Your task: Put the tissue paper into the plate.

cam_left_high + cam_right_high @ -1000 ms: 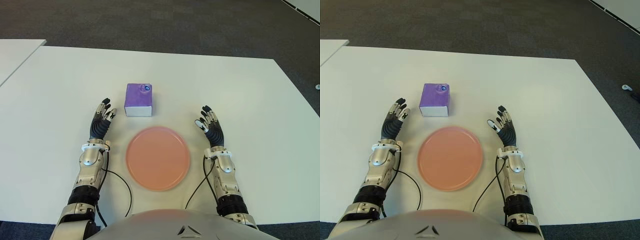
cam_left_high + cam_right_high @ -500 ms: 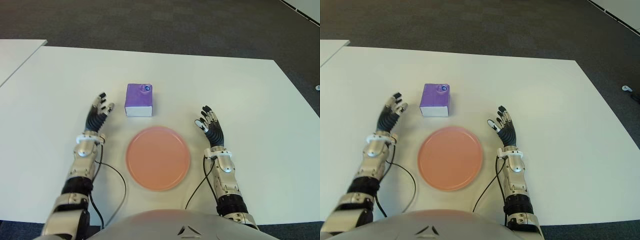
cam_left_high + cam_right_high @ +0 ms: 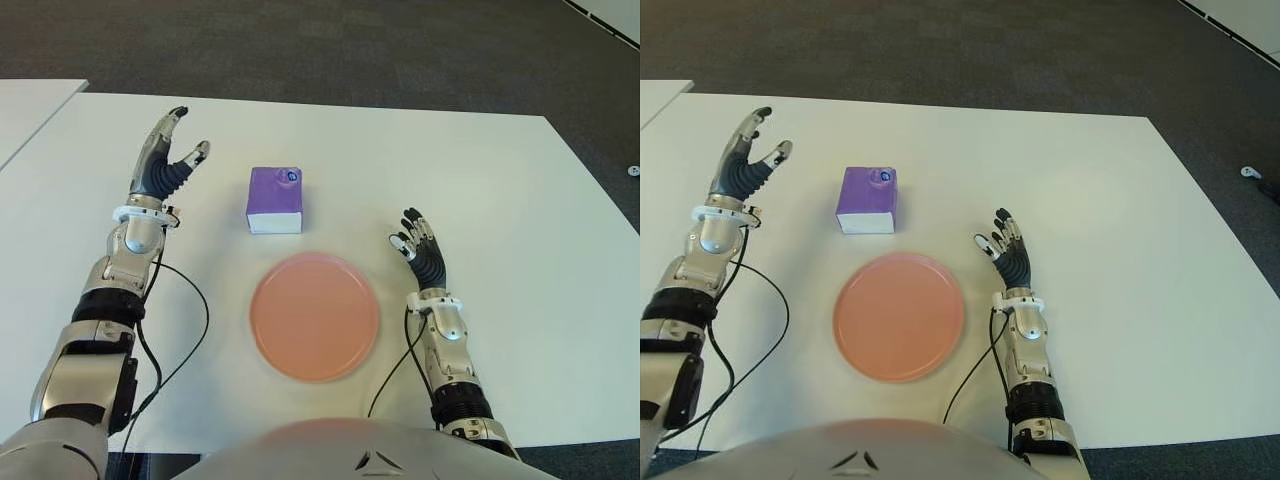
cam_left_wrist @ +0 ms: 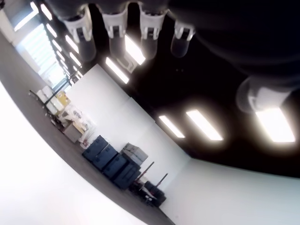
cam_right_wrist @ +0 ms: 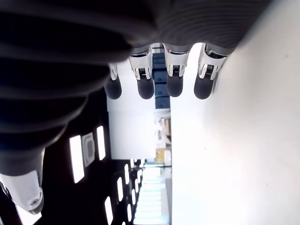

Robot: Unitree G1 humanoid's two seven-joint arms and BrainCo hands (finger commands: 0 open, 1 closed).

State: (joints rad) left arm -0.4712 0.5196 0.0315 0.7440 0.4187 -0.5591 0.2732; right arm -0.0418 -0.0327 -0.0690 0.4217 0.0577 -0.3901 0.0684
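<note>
Nearest the robot's body, a round salmon-pink plate (image 3: 314, 315) lies flat on the white desk (image 3: 500, 180), with nothing on it. A black cable (image 3: 395, 370) trails over the desk between the plate and the right forearm.

Just to the right of the plate is the right robot hand (image 3: 420, 253), palm facing inward and fingers (image 5: 173, 70) extended and relaxed, grasping nothing. Its own wrist view shows the four fingertips straight and side by side with the thumb apart. Whether it touches the desk cannot be told.

Beyond the plate, a little toward the robot's left, stands the tissue paper (image 3: 275, 200), a small purple box with a white lower edge and a small round mark on its top. It sits on the desk, apart from the plate's far rim and touched by neither hand.

Farther out on the left, the left robot hand (image 3: 165, 160) is raised above the desk, to the left of the tissue box and slightly beyond it. Its fingers (image 4: 115, 28) are spread and straight, the thumb held apart, and it holds nothing; its wrist view looks up at ceiling lights past the open fingertips.

Dark carpet (image 3: 350, 50) lies past the desk's far edge, and a second white desk (image 3: 30, 110) shows at far left.
</note>
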